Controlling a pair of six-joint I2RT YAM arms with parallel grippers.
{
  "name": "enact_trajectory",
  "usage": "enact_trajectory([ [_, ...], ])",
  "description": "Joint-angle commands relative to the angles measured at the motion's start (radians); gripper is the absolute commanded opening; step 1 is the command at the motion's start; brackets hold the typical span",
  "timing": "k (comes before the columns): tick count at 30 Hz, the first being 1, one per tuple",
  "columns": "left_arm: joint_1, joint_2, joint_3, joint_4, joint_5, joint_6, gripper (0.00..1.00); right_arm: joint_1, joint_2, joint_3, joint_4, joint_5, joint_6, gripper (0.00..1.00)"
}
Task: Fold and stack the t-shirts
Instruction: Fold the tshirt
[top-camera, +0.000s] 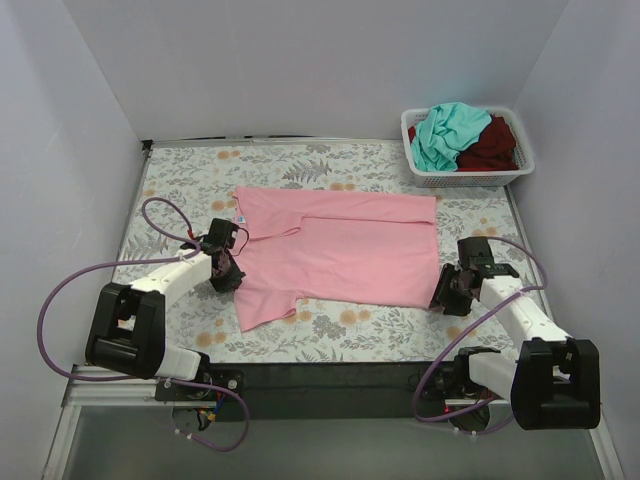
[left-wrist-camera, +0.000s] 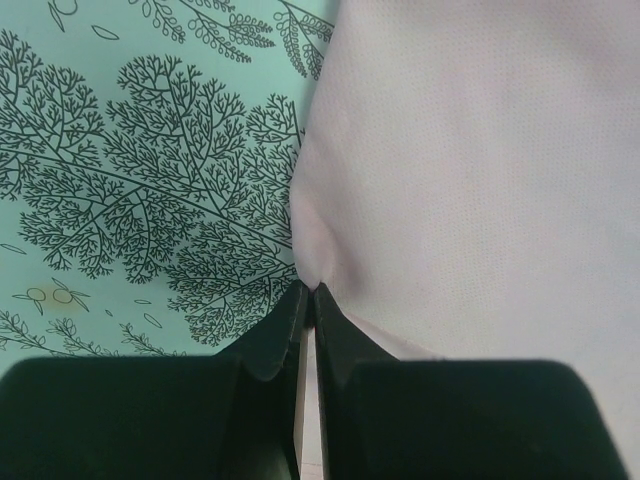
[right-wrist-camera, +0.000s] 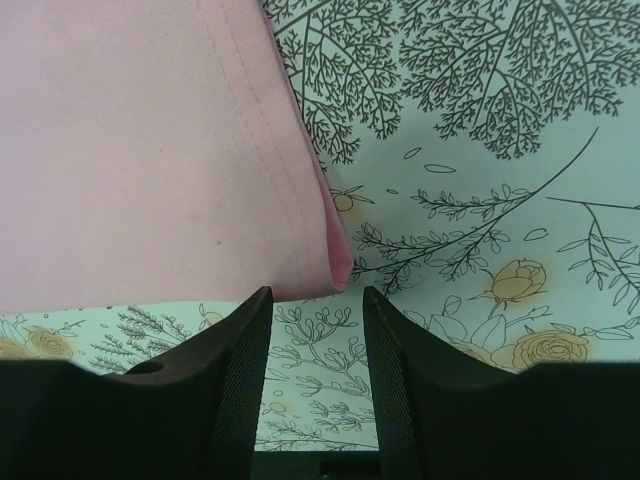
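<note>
The left claw (top-camera: 228, 272) sits at the pink t-shirt's (top-camera: 340, 250) left edge, just below its neck opening. In the left wrist view its jaws are pressed together with a small pucker of the pink cloth caught at the tips, so it is clamped on the shirt's edge. The shirt itself lies spread on the flowered bench (top-camera: 180, 180), neck to the left and hem to the right, with one sleeve sticking out at its near left corner.

At the shirt's near right corner the right claw (top-camera: 447, 295) is low over the bench. In its wrist view the jaws stand apart with the doubled hem corner just ahead of the gap, not yet between them, so it holds nothing.

Beyond the pink shirt's far right corner stands a white basket (top-camera: 470, 180) holding the teal t-shirt (top-camera: 445, 135) and the dark red t-shirt (top-camera: 495, 145), both crumpled.

I judge this to be the grasp before a fold of the first shirt, with one end secured and the other not. The next move calls for the right claw to ease forward until both hem layers lie between its jaws, close, then lift in step with the left so the cloth stays taut and even.
</note>
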Motion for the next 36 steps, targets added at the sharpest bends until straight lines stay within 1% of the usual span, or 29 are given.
enact_trajectory([
  [1,-0.002,0.000,-0.034,0.022,0.008,0.004,0.00,-0.003,0.008,-0.018,0.027,-0.015,0.030,0.47],
  [4,-0.003,-0.009,-0.037,0.019,0.005,0.004,0.00,-0.003,0.017,-0.025,0.034,0.017,0.042,0.47],
  [8,-0.002,-0.027,-0.044,0.018,0.019,0.002,0.00,-0.003,0.008,-0.025,0.056,0.017,0.048,0.47],
  [14,-0.002,-0.018,-0.046,0.018,0.024,-0.002,0.00,-0.003,-0.041,0.000,0.048,0.017,0.057,0.47],
  [18,-0.002,-0.013,-0.043,0.018,0.022,-0.001,0.00,-0.003,-0.063,0.005,0.044,0.077,0.060,0.47],
  [28,-0.002,-0.017,-0.044,0.015,0.025,-0.002,0.00,-0.004,-0.023,-0.044,0.061,0.086,0.060,0.46],
  [31,-0.002,-0.010,-0.032,0.004,0.039,-0.004,0.00,-0.006,-0.028,-0.041,0.059,0.081,0.059,0.38],
  [32,-0.003,-0.010,-0.029,-0.001,0.044,-0.005,0.00,-0.006,-0.032,-0.043,0.059,0.077,0.059,0.31],
  [34,-0.002,-0.012,-0.017,-0.013,0.053,-0.007,0.00,-0.004,-0.038,-0.041,0.059,0.077,0.057,0.21],
  [35,-0.002,-0.015,-0.012,-0.016,0.056,-0.007,0.00,-0.004,-0.048,-0.040,0.059,0.080,0.054,0.11],
  [36,-0.002,-0.018,-0.003,-0.027,0.057,-0.007,0.00,-0.004,-0.051,-0.029,0.059,0.087,0.051,0.07],
])
